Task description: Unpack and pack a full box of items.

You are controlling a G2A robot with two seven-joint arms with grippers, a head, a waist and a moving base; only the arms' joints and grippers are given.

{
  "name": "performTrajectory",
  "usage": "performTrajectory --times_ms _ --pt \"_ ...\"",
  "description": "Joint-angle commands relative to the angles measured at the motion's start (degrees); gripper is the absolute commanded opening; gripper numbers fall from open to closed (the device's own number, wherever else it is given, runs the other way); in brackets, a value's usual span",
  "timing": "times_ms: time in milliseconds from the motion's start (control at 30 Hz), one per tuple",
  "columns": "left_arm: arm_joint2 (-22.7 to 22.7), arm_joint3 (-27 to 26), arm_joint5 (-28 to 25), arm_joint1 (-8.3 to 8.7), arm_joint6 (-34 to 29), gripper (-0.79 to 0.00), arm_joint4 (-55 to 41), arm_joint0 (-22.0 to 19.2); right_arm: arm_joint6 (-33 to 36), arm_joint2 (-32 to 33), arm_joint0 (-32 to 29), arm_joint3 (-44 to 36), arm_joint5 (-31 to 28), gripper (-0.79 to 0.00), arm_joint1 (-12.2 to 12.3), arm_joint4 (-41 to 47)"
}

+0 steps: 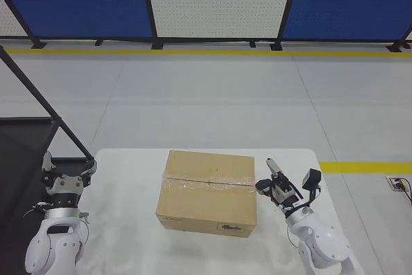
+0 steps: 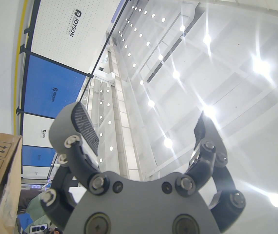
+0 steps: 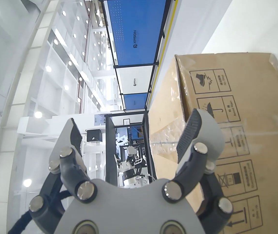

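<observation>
On the table the taped box looked stiff, likely heavy; your left gripper and right gripper gaped empty, so clasp its sides.

Handling pictograms – umbrella, upward arrows – on the box side; logos on wall panels.

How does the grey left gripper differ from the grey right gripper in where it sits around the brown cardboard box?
The grey right gripper sits close beside one end of the brown cardboard box; the grey left gripper stands farther off the other end, at the white table's edge by the black metal rack. The right gripper points partly at the box's side; the left gripper points at the ceiling. Both are open and empty.
</observation>
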Motion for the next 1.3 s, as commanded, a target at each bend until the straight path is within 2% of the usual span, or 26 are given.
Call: performTrajectory --times_ms 0,133,300,700,833,1267 --pt "0.00 0.00 0.00 0.00 0.00 0.000 0.00 0.00 -0.01 0.47 -0.74 -1.03 -0.35 0.000 0.07 0.28" --pt "0.00 0.00 0.00 0.00 0.00 0.000 0.00 0.00 1.54 0.04 -1.39 -3.09 -1.30 0.000 0.11 1.33" --pt "0.00 0.00 0.00 0.00 0.00 0.000 0.00 0.00 2.51 -3.49 0.77 -3.26 -0.62 0.000 -0.08 -0.71" --pt "0.00 0.00 0.00 0.00 0.00 0.000 0.00 0.00 0.25 -8.85 6.61 3.17 1.01 0.000 -1.04 0.13" --pt "0.00 0.00 0.00 0.00 0.00 0.000 0.00 0.00 -1.70 -8.62 6.27 3.30 -0.20 0.000 -1.25 1.67" --pt "0.00 0.00 0.00 0.00 0.00 -0.001 0.00 0.00 -1.70 -8.62 6.27 3.30 -0.20 -0.001 -1.25 1.67"
